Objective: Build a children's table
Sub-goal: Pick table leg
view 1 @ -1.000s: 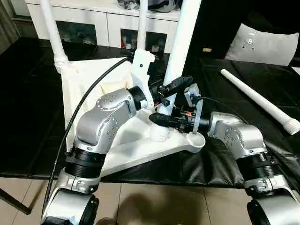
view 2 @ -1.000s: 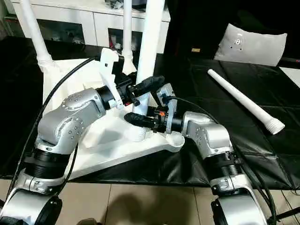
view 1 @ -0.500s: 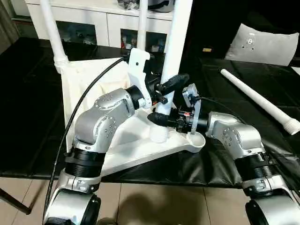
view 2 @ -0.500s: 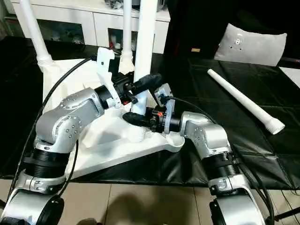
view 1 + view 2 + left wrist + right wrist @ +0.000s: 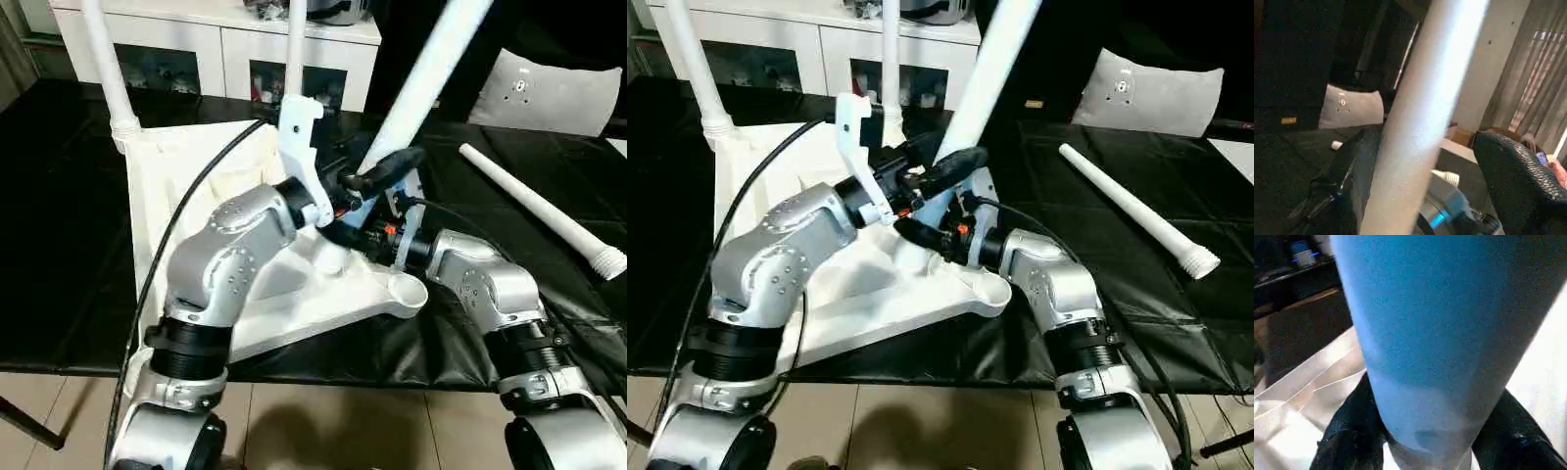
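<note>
Third leg now leans steeply away from the robot's left, no longer upright in its socket.

The leg (image 5: 421, 83) has tipped toward the robot's right while its foot stays near the corner socket (image 5: 330, 257) of the upturned table top (image 5: 196, 166), which lies on the black worktop (image 5: 59, 245). The right tool (image 5: 1420, 431) is clamped on the leg's base, probably to steer the end into the socket. The left tool (image 5: 377, 176) sits higher, its fingers (image 5: 1508, 171) spread wider than before and standing off the shaft. Two legs (image 5: 108, 69) already stand upright; the fourth leg (image 5: 539, 211) lies well apart.
</note>
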Available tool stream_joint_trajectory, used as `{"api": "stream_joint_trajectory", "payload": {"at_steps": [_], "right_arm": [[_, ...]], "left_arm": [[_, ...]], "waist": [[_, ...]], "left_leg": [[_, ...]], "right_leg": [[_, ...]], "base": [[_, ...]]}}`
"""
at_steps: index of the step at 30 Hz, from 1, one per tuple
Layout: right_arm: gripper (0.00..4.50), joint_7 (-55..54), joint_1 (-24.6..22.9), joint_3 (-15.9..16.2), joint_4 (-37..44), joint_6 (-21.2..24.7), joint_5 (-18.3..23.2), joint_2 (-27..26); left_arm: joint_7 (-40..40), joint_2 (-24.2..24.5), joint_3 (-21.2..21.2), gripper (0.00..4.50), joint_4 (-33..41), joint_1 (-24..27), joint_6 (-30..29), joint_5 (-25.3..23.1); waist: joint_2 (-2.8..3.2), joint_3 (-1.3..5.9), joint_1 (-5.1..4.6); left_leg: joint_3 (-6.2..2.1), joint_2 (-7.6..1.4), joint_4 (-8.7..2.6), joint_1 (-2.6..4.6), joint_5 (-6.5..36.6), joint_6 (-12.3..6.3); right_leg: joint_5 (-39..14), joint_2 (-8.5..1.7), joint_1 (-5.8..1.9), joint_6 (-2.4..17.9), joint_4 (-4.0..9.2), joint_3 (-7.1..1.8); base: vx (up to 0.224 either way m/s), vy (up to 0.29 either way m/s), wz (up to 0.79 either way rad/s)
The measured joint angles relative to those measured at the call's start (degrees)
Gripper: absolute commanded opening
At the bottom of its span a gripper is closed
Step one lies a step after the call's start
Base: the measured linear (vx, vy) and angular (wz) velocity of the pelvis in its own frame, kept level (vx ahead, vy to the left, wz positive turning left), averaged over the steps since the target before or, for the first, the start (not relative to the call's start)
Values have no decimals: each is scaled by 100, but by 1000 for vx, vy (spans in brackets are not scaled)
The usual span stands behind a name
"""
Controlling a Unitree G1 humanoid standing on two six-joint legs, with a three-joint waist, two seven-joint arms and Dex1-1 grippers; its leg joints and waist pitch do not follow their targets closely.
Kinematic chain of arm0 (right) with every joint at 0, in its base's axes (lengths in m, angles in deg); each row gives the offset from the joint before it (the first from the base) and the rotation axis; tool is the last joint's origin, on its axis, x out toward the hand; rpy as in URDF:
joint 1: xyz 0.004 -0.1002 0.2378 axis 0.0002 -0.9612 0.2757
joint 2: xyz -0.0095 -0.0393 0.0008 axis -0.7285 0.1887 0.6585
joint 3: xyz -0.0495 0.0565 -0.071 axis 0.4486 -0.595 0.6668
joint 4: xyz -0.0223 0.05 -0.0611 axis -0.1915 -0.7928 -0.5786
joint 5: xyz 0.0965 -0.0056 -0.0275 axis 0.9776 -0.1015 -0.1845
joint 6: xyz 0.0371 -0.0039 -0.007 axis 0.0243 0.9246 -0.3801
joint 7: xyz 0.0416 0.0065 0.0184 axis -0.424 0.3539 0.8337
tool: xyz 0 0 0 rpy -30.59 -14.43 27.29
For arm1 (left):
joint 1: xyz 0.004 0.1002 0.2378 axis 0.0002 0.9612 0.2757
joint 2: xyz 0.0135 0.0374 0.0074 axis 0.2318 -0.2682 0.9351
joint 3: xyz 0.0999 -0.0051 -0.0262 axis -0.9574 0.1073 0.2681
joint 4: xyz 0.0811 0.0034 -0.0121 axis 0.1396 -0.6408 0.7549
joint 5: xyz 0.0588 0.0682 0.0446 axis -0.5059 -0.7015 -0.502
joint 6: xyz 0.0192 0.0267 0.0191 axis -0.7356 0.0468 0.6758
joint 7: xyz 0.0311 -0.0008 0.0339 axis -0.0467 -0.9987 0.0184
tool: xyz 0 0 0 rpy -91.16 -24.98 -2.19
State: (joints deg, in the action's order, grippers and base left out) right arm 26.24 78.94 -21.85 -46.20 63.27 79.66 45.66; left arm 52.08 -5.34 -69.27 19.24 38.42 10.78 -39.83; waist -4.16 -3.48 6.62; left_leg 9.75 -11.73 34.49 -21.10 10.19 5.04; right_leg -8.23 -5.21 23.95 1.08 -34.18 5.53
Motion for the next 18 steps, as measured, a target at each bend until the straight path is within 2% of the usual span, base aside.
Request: {"api": "stream_joint_trajectory", "payload": {"at_steps": [3, 7, 11, 14, 18], "right_arm": [[188, -449, -118, -311, 71, -41, 1, 47], [188, -858, -505, -615, 423, 50, 0, 225], [188, -1299, -893, -972, 962, 281, 0, 301], [188, -1531, -1139, -986, 1379, 319, -26, 309], [188, -1650, -1356, -963, 1499, 327, -126, 374]], "left_arm": [[110, 136, 52, 343, 247, 3, -10, 160], [288, 764, 42, 343, 404, 346, -28, -11], [537, 1419, -651, 343, 225, 831, 35, -755], [594, 1676, -1260, 343, -148, 973, 295, -1296], [750, 1827, -1803, 343, -375, 1252, 444, -1622]], "waist": [[2, 1, -10], [22, 3, -41], [32, 1, -61], [50, 9, -61], [79, 13, -68]], "left_leg": [[2, 1, -1, 1, 0, 0], [2, -4, -4, 7, 0, 1], [-3, -4, -3, 10, -1, 3], [-6, -3, -3, 14, -1, 4], [-6, -2, -4, 13, -1, 4]], "right_leg": [[1, -1, -1, 1, 1, -3], [-6, 5, 0, -11, -3, -2], [-9, 7, -1, -21, -2, -4], [-8, 6, -7, -23, 1, -6], [-7, 4, -5, -23, 0, -7]], "base": [[0, 0, 0], [0, 0, 0], [0, 0, 0], [0, 0, 0], [0, 0, 0]]}}
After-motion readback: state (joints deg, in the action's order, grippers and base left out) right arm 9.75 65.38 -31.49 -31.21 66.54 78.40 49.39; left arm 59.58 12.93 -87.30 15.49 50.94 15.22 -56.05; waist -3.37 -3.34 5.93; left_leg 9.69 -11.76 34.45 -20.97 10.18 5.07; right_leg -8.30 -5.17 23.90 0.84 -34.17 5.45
